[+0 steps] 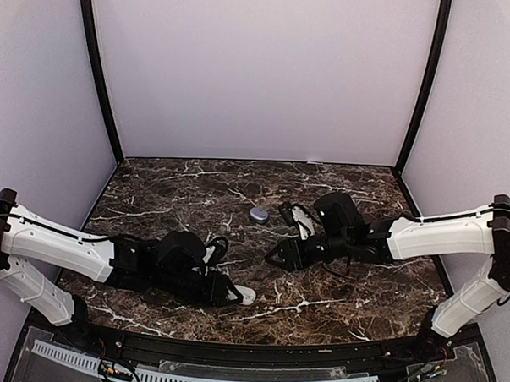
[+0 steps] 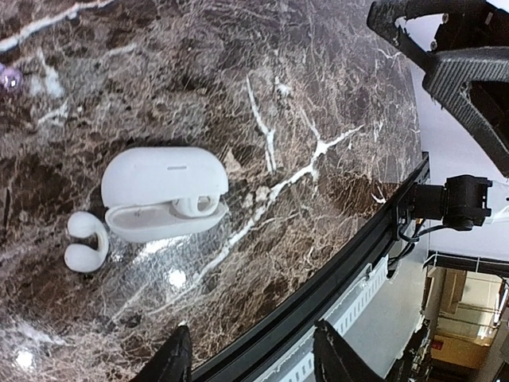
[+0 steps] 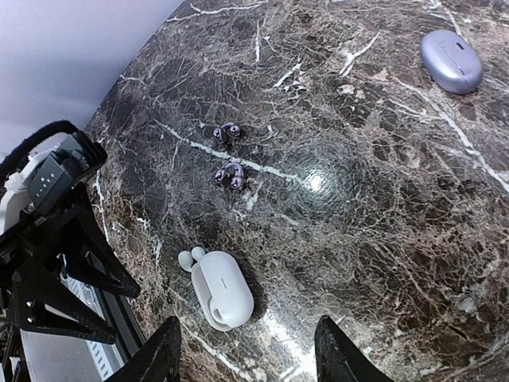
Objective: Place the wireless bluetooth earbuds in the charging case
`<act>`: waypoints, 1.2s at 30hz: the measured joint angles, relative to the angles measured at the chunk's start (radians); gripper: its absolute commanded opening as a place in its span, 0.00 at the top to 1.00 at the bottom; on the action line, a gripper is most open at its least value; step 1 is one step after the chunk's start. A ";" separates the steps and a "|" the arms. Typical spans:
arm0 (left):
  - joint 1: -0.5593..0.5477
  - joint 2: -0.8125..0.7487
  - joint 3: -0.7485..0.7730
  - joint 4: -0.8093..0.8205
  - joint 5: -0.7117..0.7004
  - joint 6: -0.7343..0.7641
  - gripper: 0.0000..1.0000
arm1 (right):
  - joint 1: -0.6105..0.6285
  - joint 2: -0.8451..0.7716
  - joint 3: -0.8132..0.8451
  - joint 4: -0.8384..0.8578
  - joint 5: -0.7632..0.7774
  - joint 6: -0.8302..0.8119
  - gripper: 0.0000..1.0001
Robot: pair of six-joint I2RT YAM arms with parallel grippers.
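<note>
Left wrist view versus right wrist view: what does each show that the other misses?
Only the left wrist view shows the white case open, with one white earbud seated inside. Only the right wrist view shows the closed lavender case and two purple earbuds whole; the left has just a purple blur at its edge. Both show the white case, the loose white earbud beside it and the marble table.

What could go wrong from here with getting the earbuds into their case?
Two sets are out, so a bud could land in the wrong case. The white case stands open with one white bud seated, while the lavender case is shut with two purple earbuds lying loose. The loose white earbud lies close against the white case's open half, so the left gripper closing on it might shove the case.
</note>
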 measured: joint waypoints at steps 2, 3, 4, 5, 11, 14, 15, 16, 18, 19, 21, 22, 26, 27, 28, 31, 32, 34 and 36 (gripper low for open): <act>-0.013 0.007 -0.013 0.009 -0.002 -0.051 0.54 | 0.001 0.024 0.006 0.008 -0.012 -0.005 0.46; -0.018 0.022 -0.013 0.013 -0.004 -0.078 0.56 | 0.001 0.034 0.006 0.011 -0.016 -0.006 0.46; -0.020 0.036 -0.013 0.018 -0.006 -0.093 0.57 | 0.001 0.044 0.006 0.012 -0.019 -0.007 0.46; -0.023 0.056 -0.011 0.021 -0.008 -0.107 0.57 | 0.001 0.050 0.006 0.012 -0.021 -0.007 0.46; -0.020 0.175 0.001 0.024 -0.049 -0.172 0.58 | -0.006 0.053 0.006 0.012 -0.029 -0.016 0.46; -0.002 0.198 0.004 0.032 -0.066 -0.189 0.58 | -0.015 0.040 0.001 0.012 -0.031 -0.019 0.46; 0.005 0.198 0.005 0.035 -0.073 -0.192 0.58 | -0.019 0.033 -0.004 0.012 -0.033 -0.021 0.46; 0.016 0.198 0.005 0.039 -0.077 -0.194 0.58 | -0.023 0.027 -0.007 0.012 -0.034 -0.021 0.46; 0.043 0.198 0.005 0.051 -0.081 -0.195 0.58 | -0.029 0.018 -0.014 0.013 -0.035 -0.022 0.46; 0.057 0.198 0.005 0.060 -0.085 -0.193 0.58 | -0.031 0.016 -0.018 0.013 -0.035 -0.023 0.46; 0.086 0.198 0.005 0.077 -0.090 -0.185 0.59 | -0.033 0.016 -0.026 0.014 -0.037 -0.023 0.46; 0.103 0.202 0.008 0.083 -0.090 -0.175 0.59 | -0.033 0.016 -0.032 0.014 -0.039 -0.022 0.46; 0.154 0.272 0.066 0.130 -0.075 -0.116 0.59 | -0.034 0.016 -0.048 0.017 -0.046 -0.022 0.45; 0.161 0.300 0.090 0.141 -0.070 -0.099 0.59 | -0.034 0.016 -0.053 0.018 -0.048 -0.022 0.46; 0.166 0.329 0.115 0.153 -0.066 -0.083 0.59 | -0.035 0.016 -0.058 0.019 -0.052 -0.022 0.45; 0.175 0.386 0.166 0.179 -0.059 -0.044 0.59 | -0.039 0.016 -0.073 0.021 -0.063 -0.021 0.45; 0.177 0.390 0.172 0.185 -0.060 -0.035 0.59 | -0.040 0.016 -0.078 0.021 -0.065 -0.021 0.46; 0.177 0.385 0.173 0.185 -0.069 -0.020 0.59 | -0.040 0.016 -0.085 0.020 -0.071 -0.021 0.45; 0.177 0.363 0.167 0.177 -0.095 -0.009 0.59 | -0.040 0.016 -0.087 0.022 -0.079 -0.021 0.45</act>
